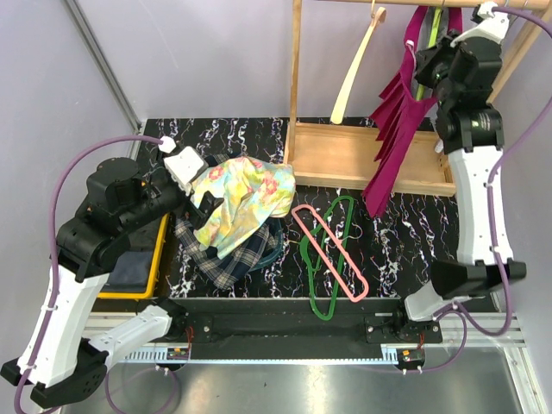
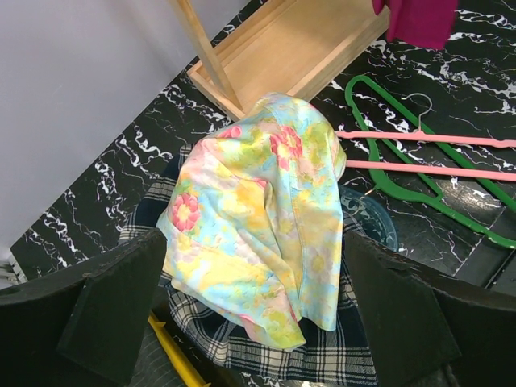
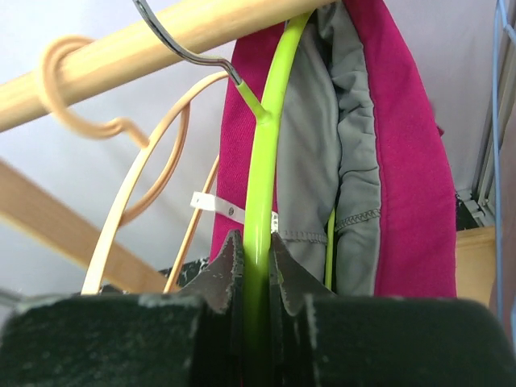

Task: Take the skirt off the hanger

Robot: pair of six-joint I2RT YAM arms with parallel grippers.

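The plaid cloth [image 1: 226,264] lies crumpled on the table, mostly covered by a floral yellow-pink garment [image 1: 242,203]. Its checked hem [image 2: 322,355] shows below the floral cloth [image 2: 258,226]. The dark green hanger [image 1: 321,314] lies bare on the table to the right [image 2: 401,190], apart from the plaid cloth. My left gripper [image 1: 195,185] hovers open over the pile, fingers either side of the floral garment [image 2: 258,322]. My right gripper [image 1: 435,65] is up at the rail, shut on a lime hanger [image 3: 262,161] carrying a magenta garment [image 3: 411,161].
A pink hanger [image 1: 302,208] lies across the green one. A wooden rack base [image 1: 362,155] stands behind, with a cream hanger [image 1: 355,73] on its rail. A yellow tray [image 1: 159,250] sits at the left. A teal bowl rim [image 2: 371,218] shows under the clothes.
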